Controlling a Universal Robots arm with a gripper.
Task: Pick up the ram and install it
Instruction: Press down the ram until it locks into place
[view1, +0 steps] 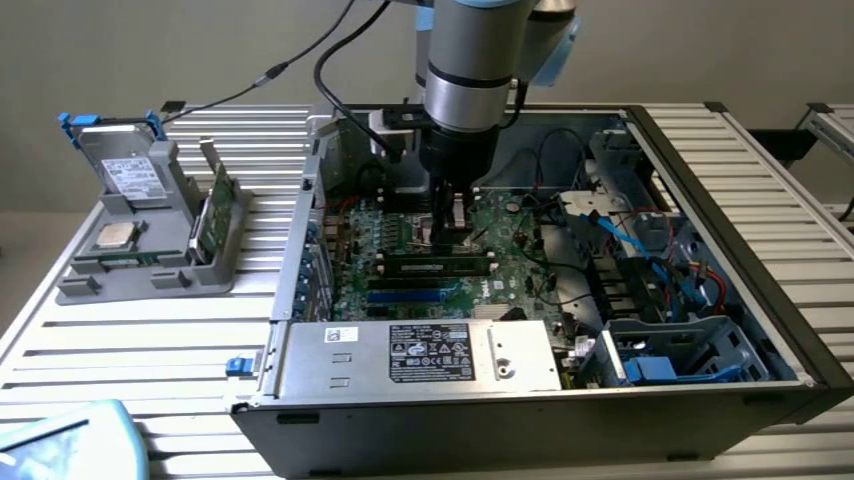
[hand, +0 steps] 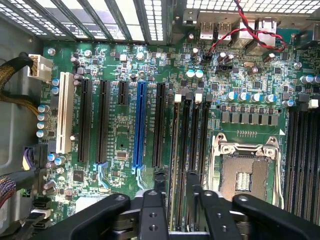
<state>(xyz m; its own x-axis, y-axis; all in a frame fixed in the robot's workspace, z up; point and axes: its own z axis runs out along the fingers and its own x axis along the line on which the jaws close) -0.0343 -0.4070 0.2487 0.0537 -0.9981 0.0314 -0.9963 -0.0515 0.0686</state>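
Note:
The ram (view1: 434, 266), a long green stick with black chips, lies along a memory slot on the motherboard (view1: 400, 235) inside the open computer case. My gripper (view1: 454, 232) hangs straight above its middle, close over it. In the wrist view the gripper (hand: 176, 182) has its two dark fingers (hand: 160, 182) a narrow gap apart, straddling a long dark memory slot (hand: 177, 145). Nothing is pinched between them. Another green stick (view1: 214, 212) stands upright in the grey holder (view1: 147, 280) at the exterior view's left.
The grey holder also carries a boxy drive (view1: 131, 175) and a square silver chip (view1: 115, 237). The case holds the power supply (view1: 427, 352) at the front, cables (view1: 641, 250) at the exterior view's right and the empty processor socket (hand: 245, 172). The case walls (view1: 747, 240) surround the board.

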